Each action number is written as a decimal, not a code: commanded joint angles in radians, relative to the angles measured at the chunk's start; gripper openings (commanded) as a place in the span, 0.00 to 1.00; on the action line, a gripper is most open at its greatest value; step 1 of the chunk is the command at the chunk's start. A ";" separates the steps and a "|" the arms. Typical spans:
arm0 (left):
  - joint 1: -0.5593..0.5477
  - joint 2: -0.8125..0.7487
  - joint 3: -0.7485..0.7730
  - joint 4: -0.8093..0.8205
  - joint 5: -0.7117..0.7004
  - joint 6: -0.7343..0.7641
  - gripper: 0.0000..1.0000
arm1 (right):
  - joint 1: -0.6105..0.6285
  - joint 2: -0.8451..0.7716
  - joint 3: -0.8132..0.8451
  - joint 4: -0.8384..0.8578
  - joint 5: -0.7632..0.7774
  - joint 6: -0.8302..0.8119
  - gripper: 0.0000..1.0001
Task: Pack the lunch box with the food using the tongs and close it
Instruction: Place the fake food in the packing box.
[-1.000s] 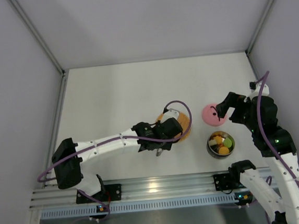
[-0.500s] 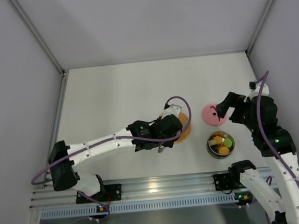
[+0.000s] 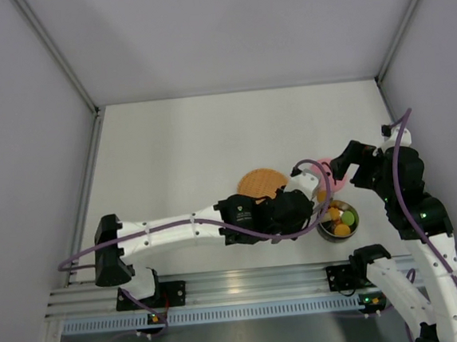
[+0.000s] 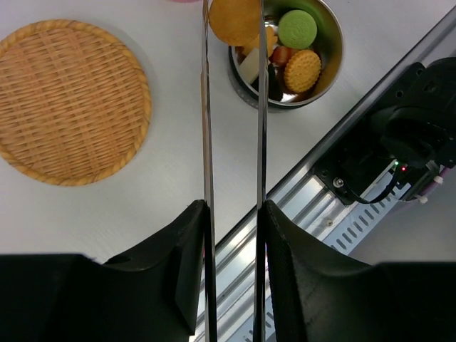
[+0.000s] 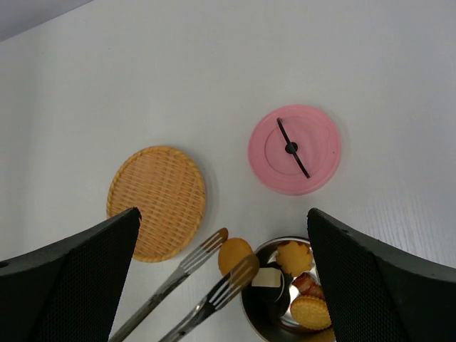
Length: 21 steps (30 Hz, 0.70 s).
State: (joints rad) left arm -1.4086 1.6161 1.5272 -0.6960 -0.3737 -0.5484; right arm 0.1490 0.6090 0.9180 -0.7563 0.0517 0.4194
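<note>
1. The left pincer (image 4: 234,214) is squeezed shut on the tongs (image 4: 206,107). They stick straight out in front of it.
2. The tong tips pinch a round orange cookie (image 4: 235,20). It is far out ahead of the left pincer, right at the edge of the lunch box (image 4: 333,53).
3. Many food pieces (image 4: 297,28) already lie in the lunch box. I see none on the woven mat (image 4: 71,100) off to the side of the left pincer. So this cookie looks like the last one.
4. The right pincer (image 5: 222,217) is wide open and holds nothing. The pink lid (image 5: 294,148) lies on the table (image 5: 356,57) just in front of it, off the box.
5. Left to do: drop the cookie in, then put the lid on.
</note>
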 commanded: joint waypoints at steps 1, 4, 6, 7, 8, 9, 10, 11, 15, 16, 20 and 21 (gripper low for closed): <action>-0.029 0.051 0.060 0.062 0.009 0.027 0.41 | -0.017 -0.011 0.022 -0.028 0.010 -0.005 1.00; -0.056 0.096 0.099 0.073 0.018 0.039 0.41 | -0.017 -0.012 0.022 -0.029 0.011 -0.004 0.99; -0.062 0.122 0.105 0.076 0.025 0.042 0.41 | -0.017 -0.012 0.021 -0.031 0.011 -0.004 1.00; -0.062 0.125 0.103 0.087 0.036 0.044 0.41 | -0.017 -0.012 0.021 -0.031 0.011 -0.004 0.99; -0.062 0.136 0.105 0.090 0.039 0.044 0.41 | -0.017 -0.012 0.021 -0.032 0.013 -0.004 1.00; -0.062 0.139 0.102 0.093 0.044 0.042 0.41 | -0.017 -0.014 0.021 -0.032 0.013 -0.005 1.00; -0.062 0.140 0.096 0.107 0.058 0.044 0.41 | -0.016 -0.014 0.022 -0.032 0.014 -0.005 0.99; -0.064 0.140 0.093 0.112 0.065 0.044 0.41 | -0.017 -0.015 0.022 -0.032 0.013 -0.007 0.99; -0.064 0.136 0.074 0.141 0.088 0.054 0.45 | -0.017 -0.015 0.021 -0.032 0.013 -0.005 0.99; -0.064 0.136 0.071 0.144 0.091 0.057 0.47 | -0.017 -0.014 0.021 -0.032 0.013 -0.004 1.00; -0.064 0.133 0.062 0.156 0.091 0.068 0.52 | -0.017 -0.015 0.016 -0.029 0.013 -0.004 0.99; -0.064 0.133 0.062 0.156 0.090 0.070 0.52 | -0.017 -0.014 0.016 -0.029 0.013 -0.004 0.99</action>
State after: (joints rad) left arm -1.4708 1.7733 1.5833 -0.6136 -0.2871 -0.4973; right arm 0.1490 0.6086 0.9180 -0.7570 0.0521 0.4194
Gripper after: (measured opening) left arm 0.521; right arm 0.993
